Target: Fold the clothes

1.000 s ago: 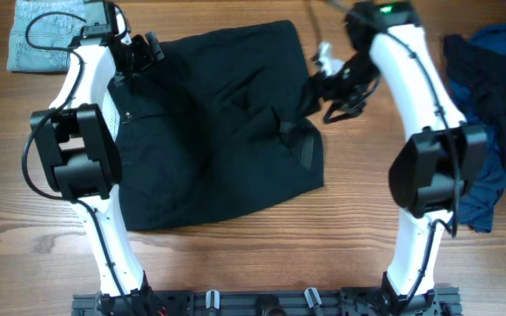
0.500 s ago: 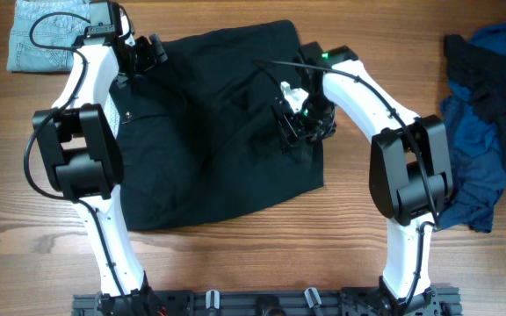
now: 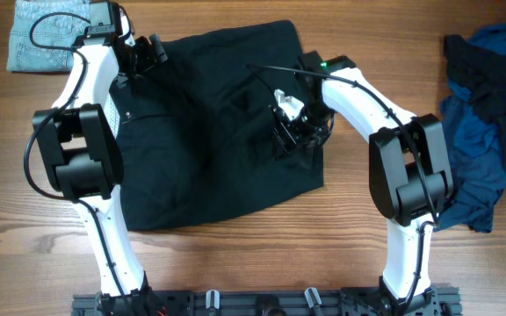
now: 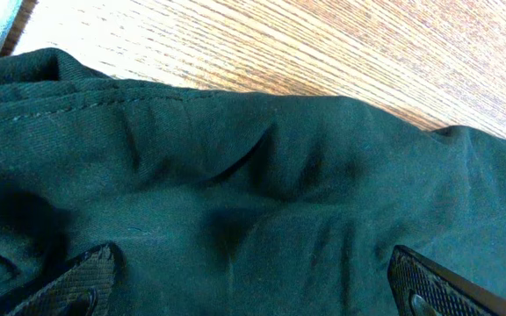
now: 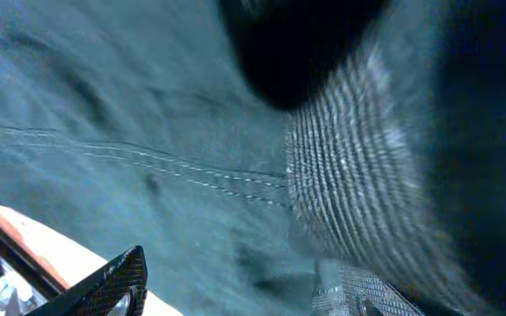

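Observation:
A black garment (image 3: 209,123) lies spread over the middle of the table. My left gripper (image 3: 148,51) is open at its far left corner, fingers spread over the dark cloth (image 4: 253,202) near its hem by the bare wood. My right gripper (image 3: 290,132) is open and pressed down on the garment's right part, close to a ribbed band (image 5: 358,175); cloth (image 5: 148,132) fills the gap between its fingers. No cloth is pinched yet.
A folded light grey-blue garment (image 3: 46,33) lies at the far left corner. A pile of blue and dark clothes (image 3: 486,114) lies at the right edge. Bare wood table (image 3: 235,254) runs along the front.
My right arm swung from the garment's far right edge down and left onto the cloth, then shifted slightly. The left arm has not moved.

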